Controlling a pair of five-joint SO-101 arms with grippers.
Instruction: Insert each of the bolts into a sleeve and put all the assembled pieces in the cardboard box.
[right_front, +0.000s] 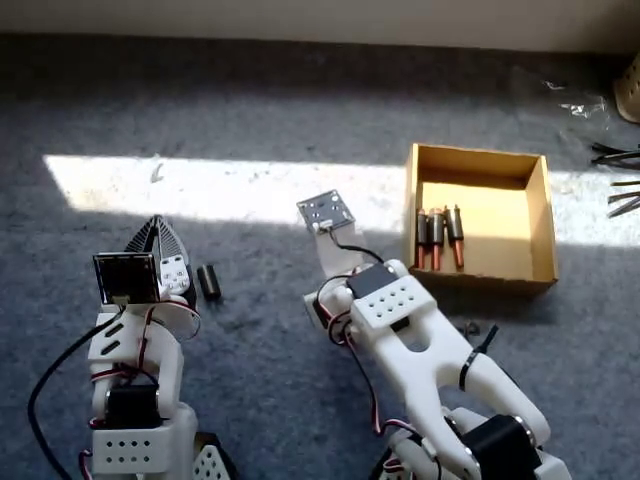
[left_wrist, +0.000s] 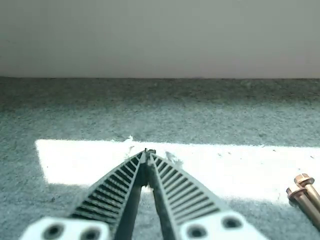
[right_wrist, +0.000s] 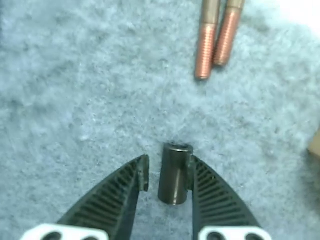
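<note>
Jaws: left gripper (left_wrist: 148, 155) closed, empty; right gripper (right_wrist: 168, 162) open, straddling a sleeve (right_wrist: 175, 175) on the carpet (right_wrist: 75, 100), outside the cardboard box (right_front: 497, 230). Three assembled pieces (right_front: 437, 235) lie side by side in the box. Two bare bolts (right_wrist: 207, 42) outside it; second sleeve (right_front: 208, 282) well away from it.

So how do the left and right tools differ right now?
The left arm's black ribbed tool is shut with nothing in it; the right arm's black ribbed tool is open, a dark cylindrical metal sleeve between its fingers. The left tool points out across the grey carpet toward the wall; the right tool points down at the carpet. Both share the same ribbed finger design.
</note>
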